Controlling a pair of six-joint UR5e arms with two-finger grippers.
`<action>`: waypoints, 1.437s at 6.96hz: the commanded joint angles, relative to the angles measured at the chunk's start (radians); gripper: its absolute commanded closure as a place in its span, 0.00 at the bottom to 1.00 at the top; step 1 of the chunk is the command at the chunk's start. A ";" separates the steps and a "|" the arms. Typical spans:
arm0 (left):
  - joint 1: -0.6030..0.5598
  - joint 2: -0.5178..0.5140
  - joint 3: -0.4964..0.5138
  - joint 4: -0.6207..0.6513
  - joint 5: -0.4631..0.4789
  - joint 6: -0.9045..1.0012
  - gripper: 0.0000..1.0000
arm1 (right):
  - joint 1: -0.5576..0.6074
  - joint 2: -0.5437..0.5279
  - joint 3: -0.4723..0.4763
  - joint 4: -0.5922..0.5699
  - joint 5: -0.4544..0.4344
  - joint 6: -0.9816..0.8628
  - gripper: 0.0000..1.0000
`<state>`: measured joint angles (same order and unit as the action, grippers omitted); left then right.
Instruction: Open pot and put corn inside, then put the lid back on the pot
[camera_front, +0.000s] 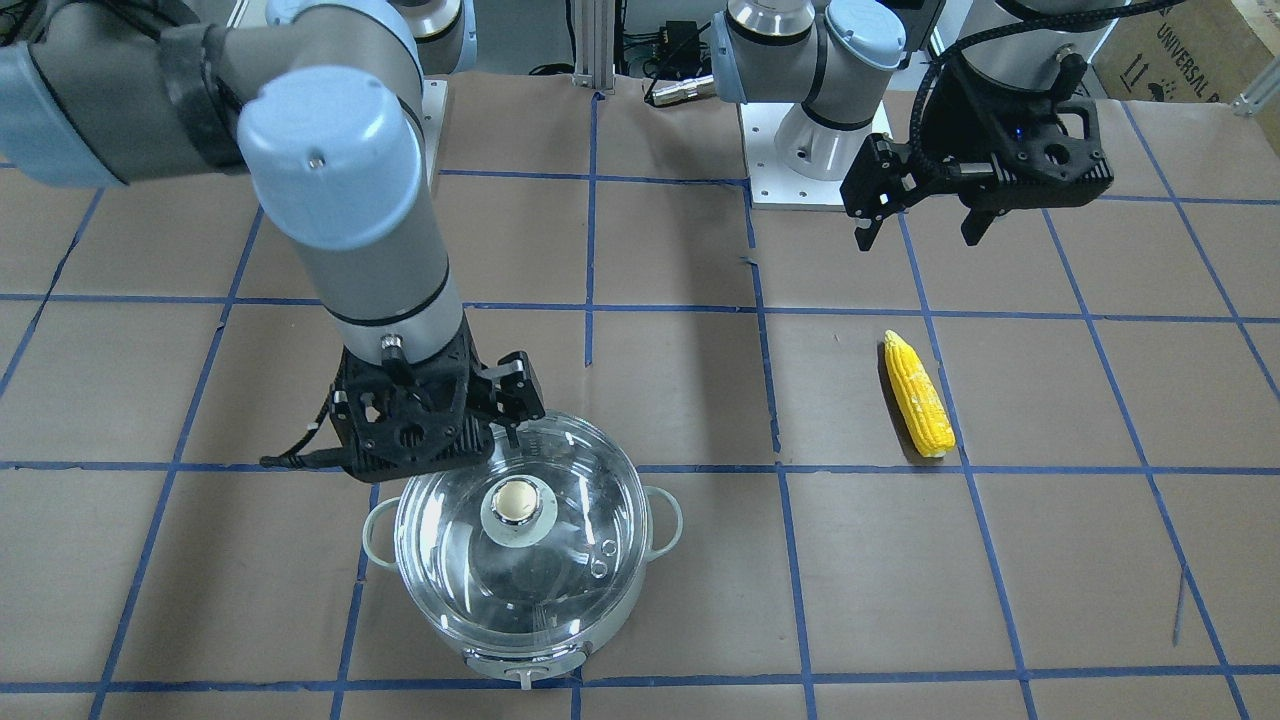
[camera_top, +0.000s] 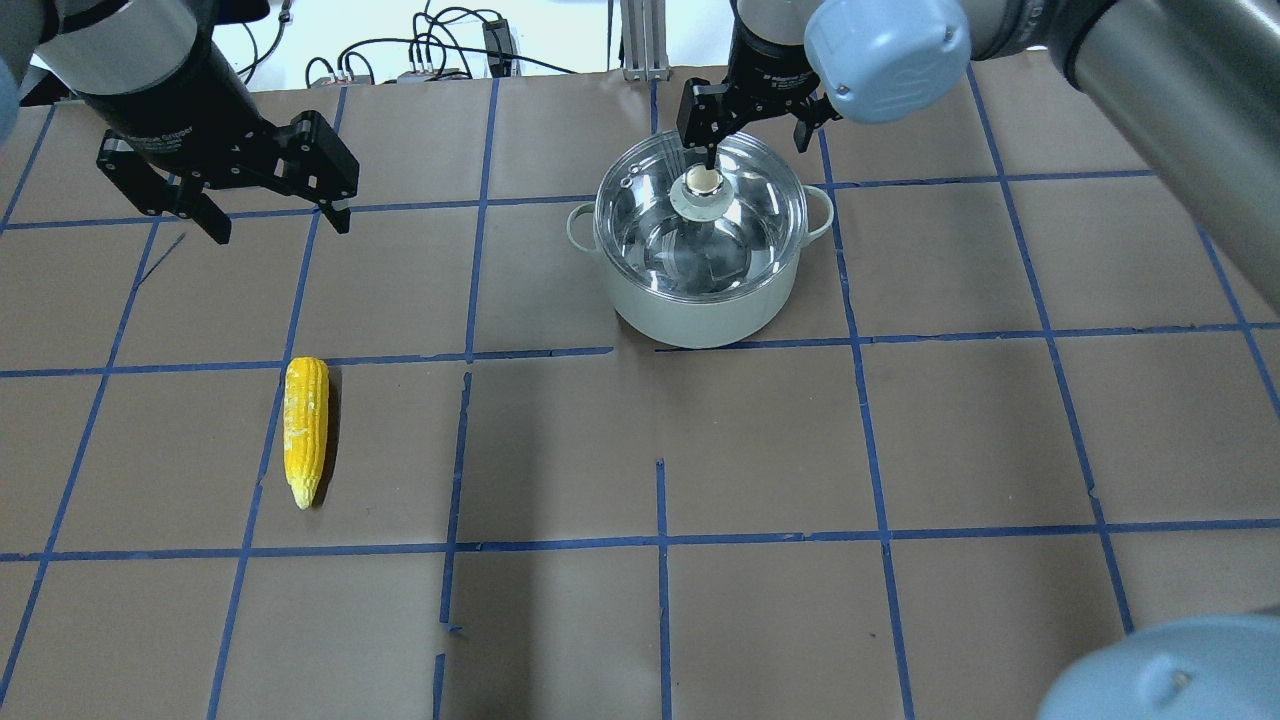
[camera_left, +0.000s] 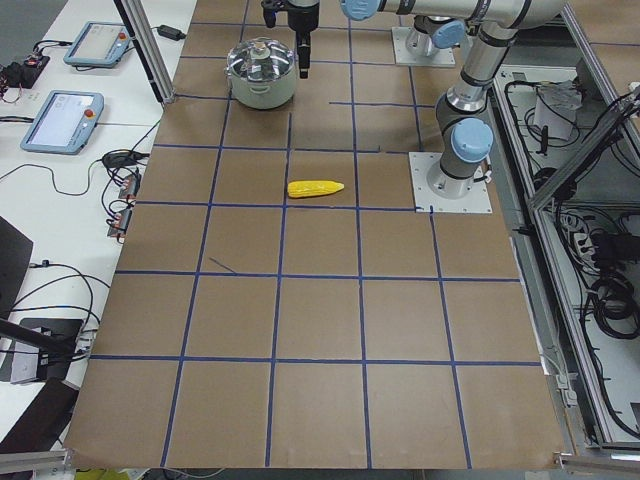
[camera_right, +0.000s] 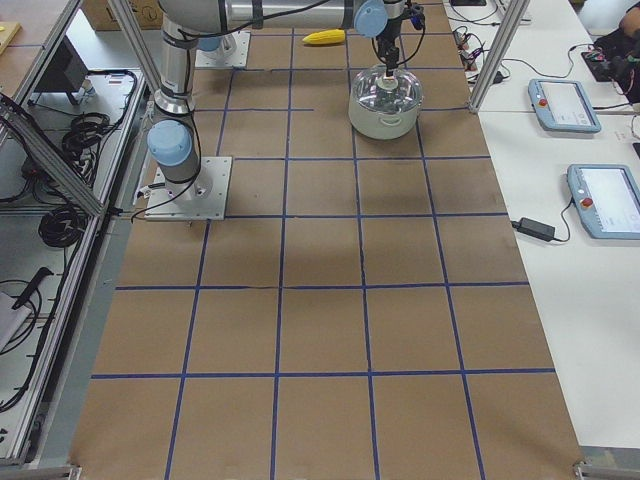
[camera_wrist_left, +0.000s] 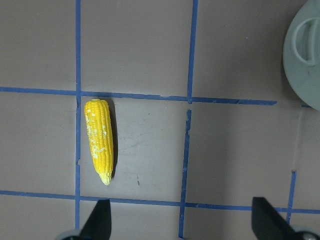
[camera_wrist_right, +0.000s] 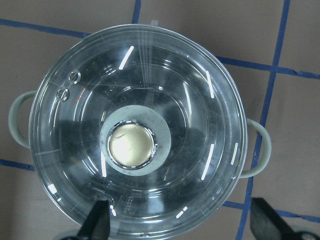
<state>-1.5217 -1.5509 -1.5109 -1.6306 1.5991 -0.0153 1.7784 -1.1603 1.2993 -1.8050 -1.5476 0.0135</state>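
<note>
The steel pot (camera_top: 700, 305) stands on the table with the clear glass lid (camera_top: 745, 235) seated on it, beige-topped knob (camera_top: 703, 181) in the centre. My right gripper (camera_top: 757, 140) hovers open just above the lid. In the right wrist view its fingertips (camera_wrist_right: 98, 219) straddle the near rim of the lid (camera_wrist_right: 190, 120), with the knob (camera_wrist_right: 131, 145) ahead of them. The yellow corn (camera_top: 305, 430) lies flat on the table, far from the pot. My left gripper (camera_top: 275, 225) hangs open and empty above the table. In the left wrist view the corn (camera_wrist_left: 99, 140) lies ahead of that gripper, to its left.
The table is covered in brown paper (camera_top: 900, 450) marked with a blue tape grid. The arm bases (camera_front: 815, 160) are bolted at the robot's edge. Cables (camera_top: 440, 50) lie beyond the far edge. Tablets (camera_right: 600, 200) rest on a side bench.
</note>
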 joint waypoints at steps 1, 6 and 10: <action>0.000 0.000 0.000 0.000 0.001 0.000 0.00 | 0.016 0.088 -0.021 -0.043 0.004 0.009 0.03; 0.000 0.000 0.000 0.000 0.002 0.000 0.00 | 0.027 0.154 -0.078 -0.062 0.001 0.010 0.04; 0.000 0.000 0.000 -0.006 0.002 0.000 0.00 | 0.027 0.162 -0.080 -0.062 -0.008 0.003 0.50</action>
<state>-1.5217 -1.5509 -1.5110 -1.6340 1.6026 -0.0153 1.8056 -0.9992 1.2202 -1.8695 -1.5512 0.0203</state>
